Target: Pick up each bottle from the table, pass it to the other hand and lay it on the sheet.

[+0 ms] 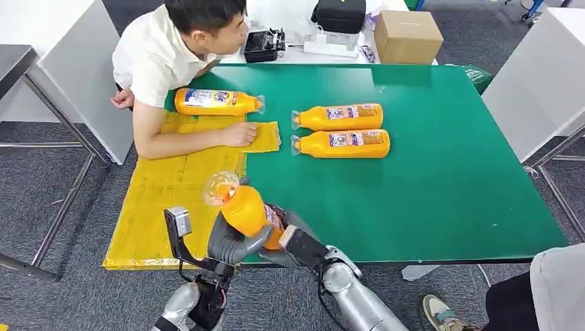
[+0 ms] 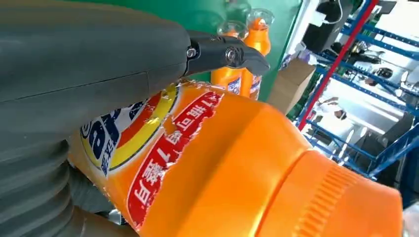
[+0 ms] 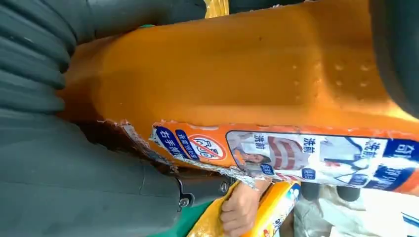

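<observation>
Right hand closed round 1 orange bottle [image 1: 247, 208], left hand open against it, above the near edge of the green table [image 1: 441, 193], cap end tilted up and away toward the yellow sheet [image 1: 172, 200]. Left hand [image 1: 231, 243] cupping the bottle's lower body from the left, grey thumb laid along its side; right hand [image 1: 293, 243] pressed against the base end from the right. Bottle between the 2 hands, touching each, lifted off the table.

In the left wrist view, torn label and ribbed cap of the held bottle [image 2: 237, 173] close under the grey thumb and a dark finger [image 2: 227, 54]. In the right wrist view, orange body [image 3: 237, 79] lying against the ribbed cover, fingers mostly hidden behind it, so probably gripping firmly, though hard to judge there.

Farther off, 2 bottles [image 1: 341, 131] lying side by side on the bare green surface, caps pointing left, well apart from the hands. 1 more bottle [image 1: 217, 102] lying on the sheet's far end. Person [image 1: 172, 55] leaning over the far left corner, forearm resting on the sheet, a hand [image 1: 240, 134] flat on it just below that bottle.
</observation>
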`<control>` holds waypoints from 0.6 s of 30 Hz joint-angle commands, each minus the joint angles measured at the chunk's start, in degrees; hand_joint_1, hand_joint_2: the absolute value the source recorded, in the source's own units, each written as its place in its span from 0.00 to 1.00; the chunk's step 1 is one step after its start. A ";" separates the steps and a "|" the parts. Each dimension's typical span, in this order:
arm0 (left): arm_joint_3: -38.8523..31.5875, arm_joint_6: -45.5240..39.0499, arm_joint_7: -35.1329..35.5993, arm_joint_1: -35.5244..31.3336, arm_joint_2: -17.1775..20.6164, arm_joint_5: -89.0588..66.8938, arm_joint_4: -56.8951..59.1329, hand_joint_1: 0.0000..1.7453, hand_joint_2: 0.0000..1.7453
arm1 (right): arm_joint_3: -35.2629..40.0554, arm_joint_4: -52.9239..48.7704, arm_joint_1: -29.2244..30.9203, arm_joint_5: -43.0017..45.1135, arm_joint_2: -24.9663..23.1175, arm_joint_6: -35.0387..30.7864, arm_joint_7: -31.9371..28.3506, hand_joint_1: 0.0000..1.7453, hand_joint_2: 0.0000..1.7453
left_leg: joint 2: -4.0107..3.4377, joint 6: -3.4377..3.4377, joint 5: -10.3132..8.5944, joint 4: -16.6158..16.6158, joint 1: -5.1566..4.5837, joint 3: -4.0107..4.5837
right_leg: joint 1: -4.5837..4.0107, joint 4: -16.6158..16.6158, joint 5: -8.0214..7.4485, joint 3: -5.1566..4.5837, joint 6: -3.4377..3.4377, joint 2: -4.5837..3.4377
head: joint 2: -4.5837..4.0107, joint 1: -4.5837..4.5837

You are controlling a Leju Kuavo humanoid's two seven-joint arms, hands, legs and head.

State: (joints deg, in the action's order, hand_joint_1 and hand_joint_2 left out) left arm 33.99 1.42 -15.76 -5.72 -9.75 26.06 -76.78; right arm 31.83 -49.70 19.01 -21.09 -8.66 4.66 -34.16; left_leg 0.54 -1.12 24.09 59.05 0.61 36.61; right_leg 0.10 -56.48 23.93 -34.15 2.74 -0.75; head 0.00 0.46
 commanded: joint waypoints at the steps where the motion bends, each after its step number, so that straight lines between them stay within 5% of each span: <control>1: 0.89 0.42 -0.53 -3.60 0.36 1.41 3.61 1.00 1.00 | 5.98 5.82 3.08 0.32 0.28 0.19 -0.01 1.00 1.00 | -0.02 0.02 0.01 -0.05 -0.02 -0.14 | 0.00 0.03 0.02 0.13 -0.04 0.05 | 0.00 0.00; 2: 0.91 0.83 -1.00 -3.46 0.45 1.46 3.15 1.00 1.00 | 5.95 5.88 2.98 0.63 0.34 0.15 -0.03 0.94 1.00 | -0.05 0.03 0.03 -0.07 -0.04 -0.24 | 0.02 0.03 0.04 0.21 -0.06 0.06 | 0.00 0.00; 4: 0.72 1.32 -1.42 -3.07 0.71 1.64 2.52 1.00 1.00 | 5.40 5.88 2.64 1.68 0.35 0.26 0.18 0.16 1.00 | 0.00 0.04 0.04 -0.08 -0.05 -0.27 | 0.03 0.02 0.07 0.24 -0.07 0.11 | 0.00 0.00; 7: 0.71 1.34 -1.44 -3.04 0.75 1.64 2.50 1.00 1.00 | 5.39 5.92 2.58 1.68 0.44 0.26 0.18 0.16 1.00 | 0.02 0.02 0.01 -0.05 -0.02 -0.13 | 0.00 0.03 0.04 0.12 -0.04 0.08 | 0.00 -0.02; 9: 0.37 1.53 -1.93 -2.61 0.86 1.64 1.83 1.00 1.00 | 4.75 5.57 2.15 2.53 0.35 0.26 0.38 0.00 1.00 | 0.00 0.02 0.04 -0.06 -0.03 -0.22 | 0.01 0.03 0.06 0.19 -0.05 0.09 | 0.00 0.02; 11: -0.67 1.46 -2.51 -2.20 1.06 1.75 0.90 1.00 1.00 | 4.36 4.85 1.49 3.16 0.50 0.13 0.52 0.00 1.00 | -0.04 0.02 0.05 -0.06 -0.05 -0.22 | 0.03 0.02 0.06 0.18 -0.04 0.06 | 0.00 0.00; 12: -1.60 1.23 -2.87 -2.01 1.33 1.80 0.30 1.00 1.00 | 4.18 4.13 1.01 3.29 0.70 -0.30 0.55 0.00 0.00 | -0.02 0.02 0.03 -0.05 -0.01 -0.16 | -0.01 0.04 0.04 0.13 -0.04 0.07 | 0.00 0.00; 15: -5.70 -0.37 -2.76 -1.54 2.25 1.36 -0.27 1.00 1.00 | 4.42 -0.32 -1.23 1.91 1.74 -3.03 0.82 0.00 0.00 | -0.04 0.03 0.02 -0.05 0.00 -0.15 | -0.02 0.04 0.03 0.12 -0.04 0.05 | 0.00 0.00; 18: -11.66 -10.89 -5.16 -1.45 3.58 -10.70 0.24 1.00 1.00 | 3.83 -8.36 -6.12 -3.45 3.71 -11.91 1.39 0.00 0.00 | -0.04 0.05 0.04 -0.12 -0.02 -0.27 | 0.00 0.07 0.06 0.23 -0.07 0.07 | 0.00 0.02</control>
State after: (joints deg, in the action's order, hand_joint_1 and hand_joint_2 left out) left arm 31.65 1.22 -18.60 -5.99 -9.53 27.34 -77.11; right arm 34.23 -48.31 18.69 -18.91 -8.55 2.16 -33.70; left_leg 0.53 -1.12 24.09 59.05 0.62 36.62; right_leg 0.09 -56.48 23.93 -34.17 2.74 -0.75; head 0.00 0.48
